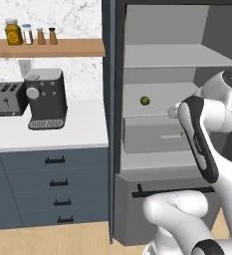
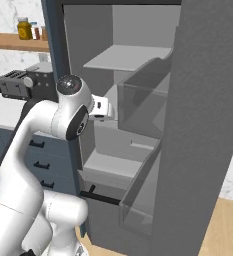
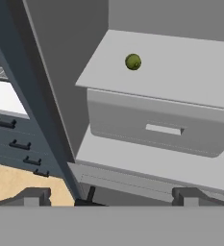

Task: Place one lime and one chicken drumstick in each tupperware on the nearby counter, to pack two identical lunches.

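White marble backs the kitchen you're facing. At far left the desk (image 1: 82,129) carries a dark toaster (image 1: 3,98) and a coffee machine (image 1: 46,98), over blue-grey drawers (image 1: 55,187); above them a wooden shelf (image 1: 45,47) holds jars. Part of a tupperware with something green in it can be made out on the counter at the left edge. To the right stands the open fridge (image 1: 160,64), and on its middle shelf (image 3: 190,72), over a closed drawer (image 3: 161,127), sits one lime (image 3: 133,61), small and round, so it has no long axis to align to. Your pincer (image 3: 111,196) stands wide and empty, tips apart at the bottom of the hand view. The lime lies ahead of it, higher and deeper in the fridge, slightly right of centre between the tips. You'd likely need to reach forward and up onto that shelf. No drumstick is visible.
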